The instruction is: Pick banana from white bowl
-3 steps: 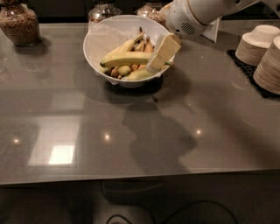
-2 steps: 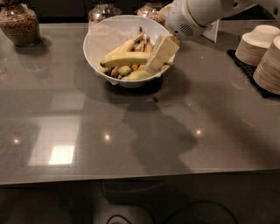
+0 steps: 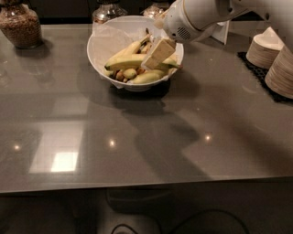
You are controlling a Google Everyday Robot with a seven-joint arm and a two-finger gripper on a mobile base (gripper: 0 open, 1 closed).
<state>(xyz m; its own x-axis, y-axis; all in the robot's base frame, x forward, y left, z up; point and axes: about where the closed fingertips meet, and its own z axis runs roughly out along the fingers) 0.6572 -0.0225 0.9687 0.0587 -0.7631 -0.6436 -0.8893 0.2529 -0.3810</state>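
The white bowl (image 3: 104, 37) stands at the back middle of the grey counter and holds several bananas and small brown items. The long yellow-green banana (image 3: 122, 61) lies across the middle of the bowl, roughly level. My gripper (image 3: 157, 54) comes in from the upper right on a white arm (image 3: 197, 18). It reaches down into the bowl's right half, and its cream tip is at the right part of the long banana. Whether it touches the banana does not show. Shorter, plumper bananas (image 3: 146, 77) lie in front of it and behind it.
A glass jar of brown contents (image 3: 19, 25) stands at the back left, and more jars (image 3: 106, 10) stand behind the bowl. Stacks of beige paper plates (image 3: 270, 52) sit on a dark mat at the right edge. The counter's front edge (image 3: 137, 185) runs across the bottom.
The gripper has moved a little to the left, from the bowl's right rim to over the long banana. The bowl and bananas have not moved.
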